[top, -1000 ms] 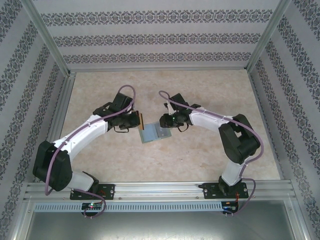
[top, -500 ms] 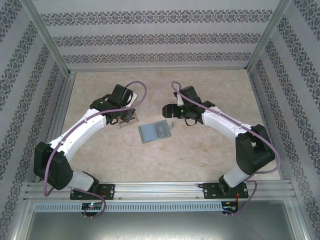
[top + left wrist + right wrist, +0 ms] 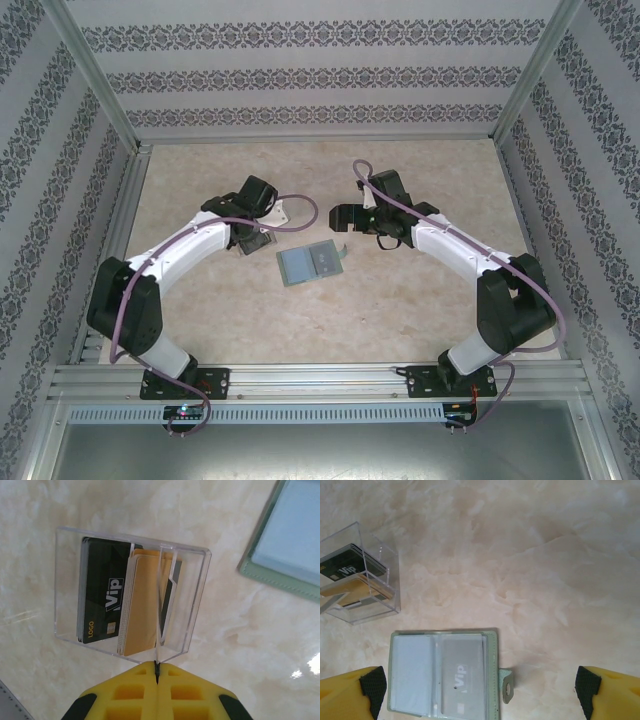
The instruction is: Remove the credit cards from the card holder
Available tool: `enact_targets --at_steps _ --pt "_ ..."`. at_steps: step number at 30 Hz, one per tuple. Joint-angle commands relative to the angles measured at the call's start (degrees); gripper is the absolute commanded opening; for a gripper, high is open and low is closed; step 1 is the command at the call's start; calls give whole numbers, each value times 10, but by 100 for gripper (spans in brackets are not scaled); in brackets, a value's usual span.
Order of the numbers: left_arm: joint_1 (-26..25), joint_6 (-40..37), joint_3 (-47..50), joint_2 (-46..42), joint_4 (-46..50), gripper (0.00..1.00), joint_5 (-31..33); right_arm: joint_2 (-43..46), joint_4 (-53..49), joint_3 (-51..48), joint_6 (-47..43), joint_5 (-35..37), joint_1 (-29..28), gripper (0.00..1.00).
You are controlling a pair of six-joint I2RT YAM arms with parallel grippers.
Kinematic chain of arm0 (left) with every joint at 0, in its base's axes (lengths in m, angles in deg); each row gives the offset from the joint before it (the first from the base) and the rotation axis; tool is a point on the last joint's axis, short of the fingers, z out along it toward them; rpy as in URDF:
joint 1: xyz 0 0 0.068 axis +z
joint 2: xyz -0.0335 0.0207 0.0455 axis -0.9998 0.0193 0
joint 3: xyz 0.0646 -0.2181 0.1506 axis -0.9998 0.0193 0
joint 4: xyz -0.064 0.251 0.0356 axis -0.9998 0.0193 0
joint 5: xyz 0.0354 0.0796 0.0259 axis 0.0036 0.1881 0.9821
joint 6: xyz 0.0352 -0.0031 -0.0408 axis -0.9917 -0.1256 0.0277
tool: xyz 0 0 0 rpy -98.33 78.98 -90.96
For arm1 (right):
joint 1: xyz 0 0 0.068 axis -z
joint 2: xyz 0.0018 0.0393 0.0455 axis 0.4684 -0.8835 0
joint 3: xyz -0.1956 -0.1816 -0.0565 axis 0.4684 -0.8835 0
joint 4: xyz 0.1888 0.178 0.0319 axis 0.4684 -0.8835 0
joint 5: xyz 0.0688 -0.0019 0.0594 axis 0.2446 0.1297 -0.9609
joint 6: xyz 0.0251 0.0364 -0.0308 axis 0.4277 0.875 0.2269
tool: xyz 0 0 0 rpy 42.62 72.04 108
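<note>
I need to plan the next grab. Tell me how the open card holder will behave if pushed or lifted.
The card holder lies open and flat, so a push would probably slide it on the glossy table. Lifted by one edge, it would likely fold along its middle. It looks thin, so it is probably light.

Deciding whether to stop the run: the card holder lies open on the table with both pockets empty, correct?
Not both. The card holder does lie open on the table, but the pocket beside its tab holds a grey card marked Vip. The right wrist view shows it.
</note>
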Motion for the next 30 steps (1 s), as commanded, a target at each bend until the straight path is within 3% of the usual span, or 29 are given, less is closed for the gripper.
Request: enact_targets --at_steps 1,30 --pt "1 -47 -27 17 -16 0 42 7 1 -6 -11 -2 7 98" --pt "3 -58 -30 71 -1 0 72 -27 6 2 -9 -28 27 98"
